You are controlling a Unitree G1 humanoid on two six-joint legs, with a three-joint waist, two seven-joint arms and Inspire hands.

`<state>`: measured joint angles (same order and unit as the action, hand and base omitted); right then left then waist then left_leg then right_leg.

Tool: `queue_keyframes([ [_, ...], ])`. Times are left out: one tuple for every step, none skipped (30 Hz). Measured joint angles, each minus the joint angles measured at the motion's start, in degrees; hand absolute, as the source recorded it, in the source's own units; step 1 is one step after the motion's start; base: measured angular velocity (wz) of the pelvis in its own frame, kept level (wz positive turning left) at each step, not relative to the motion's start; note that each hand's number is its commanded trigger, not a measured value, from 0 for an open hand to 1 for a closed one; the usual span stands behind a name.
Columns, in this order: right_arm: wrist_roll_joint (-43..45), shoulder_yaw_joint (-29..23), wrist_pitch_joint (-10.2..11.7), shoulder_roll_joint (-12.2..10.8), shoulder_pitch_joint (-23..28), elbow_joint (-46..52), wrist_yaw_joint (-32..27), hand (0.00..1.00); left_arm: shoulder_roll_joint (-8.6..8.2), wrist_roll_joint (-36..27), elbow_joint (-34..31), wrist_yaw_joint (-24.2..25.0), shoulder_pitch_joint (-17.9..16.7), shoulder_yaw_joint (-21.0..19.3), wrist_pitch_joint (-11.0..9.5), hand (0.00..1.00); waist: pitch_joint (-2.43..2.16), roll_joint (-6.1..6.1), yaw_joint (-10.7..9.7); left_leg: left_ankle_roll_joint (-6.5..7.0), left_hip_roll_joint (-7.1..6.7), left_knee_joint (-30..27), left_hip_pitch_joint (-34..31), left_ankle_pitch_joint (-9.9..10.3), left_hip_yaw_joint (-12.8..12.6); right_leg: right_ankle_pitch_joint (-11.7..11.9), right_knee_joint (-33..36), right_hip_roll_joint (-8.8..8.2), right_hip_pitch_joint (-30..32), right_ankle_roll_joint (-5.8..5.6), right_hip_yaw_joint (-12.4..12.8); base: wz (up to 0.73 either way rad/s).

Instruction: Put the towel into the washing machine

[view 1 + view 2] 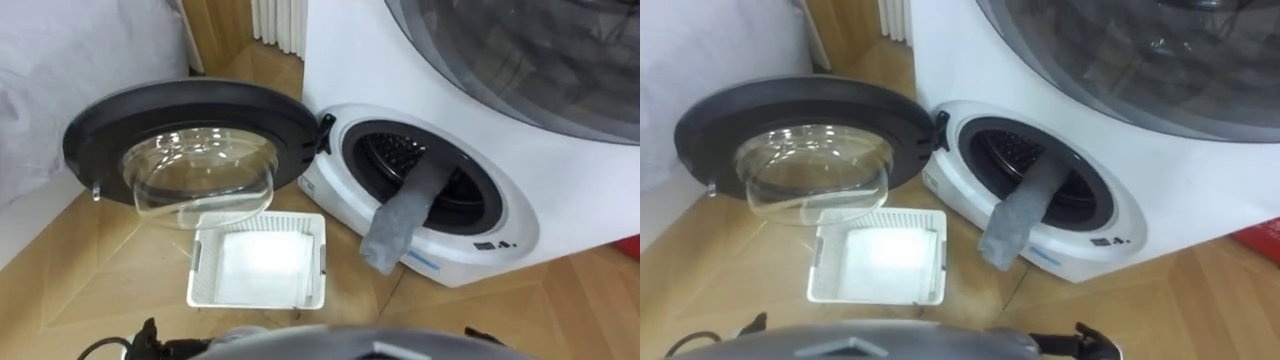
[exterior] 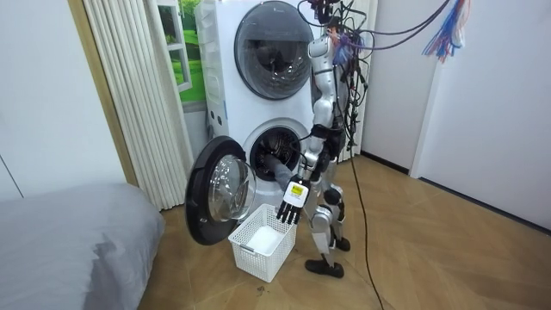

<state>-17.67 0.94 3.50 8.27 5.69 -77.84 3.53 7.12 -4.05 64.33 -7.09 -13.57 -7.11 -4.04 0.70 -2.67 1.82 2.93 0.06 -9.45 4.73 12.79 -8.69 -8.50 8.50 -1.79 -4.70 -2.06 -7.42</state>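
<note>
I stand the robot on the light wooden plank floor (image 1: 100, 290), close to the front of the white front-loading washing machine (image 1: 560, 200).

1. Left hand (image 2: 291, 200): in the room view it hangs low in front of the body. By the robot's stance I read it as the left. Its fingers (image 2: 287, 213) are straight, spread wide and pointing down, and they hold nothing.

2. Grey cloth towel (image 1: 405, 215): it is up and away from the fingers, well apart from them. Its upper end lies inside the dark round drum mouth (image 1: 400, 150). The rest drapes over the lower rim of the opening and hangs down the machine's white front. The towel is therefore partly in and partly out.

3. Round black-rimmed door with a clear glass bowl (image 1: 190, 150): it stands swung fully open, beyond the fingers on the room view's left.

4. White perforated plastic basket (image 1: 197, 272): it sits on the floor just below the fingertips, between the open door and the robot. I see a plain white bottom inside it.

5. Bed with a pale grey cover (image 1: 70, 80): it is well clear of the fingers, past the open door.
</note>
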Motion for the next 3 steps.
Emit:
queue_keyframes([
  [0.0, 0.0, 0.0, 0.0, 0.0, 0.0, 0.2, 0.0, -0.02, 0.1, 0.0, 0.0, 0.0, 0.0, 0.1, 0.0, 0.0, 0.0, 0.0, -0.04, 0.06, 0.0, 0.0, 0.0, 0.0, 0.0, 0.0, 0.05, 0.0, 0.0, 0.0, 0.0],
  [0.2, 0.0, -0.4, 0.0, 0.0, 0.0, 0.4, 0.0, -0.04, 0.4, 0.1, 0.0, 0.0, -0.1, 0.2, 0.0, -0.01, 0.01, 0.0, -0.09, 0.15, -0.1, 0.0, 0.1, 0.0, 0.0, 0.0, 0.11, -0.1, 0.0, -0.2, 0.0],
  [0.4, 0.0, -0.7, 0.0, 0.0, 0.0, 0.4, 0.0, -0.17, 1.0, 0.1, 0.0, 0.1, -0.6, 0.4, 0.0, -0.02, 0.03, 0.0, -0.12, 0.18, -0.1, 0.0, 0.1, 0.1, 0.0, 0.0, 0.17, -0.1, 0.0, -0.1, 0.0],
])
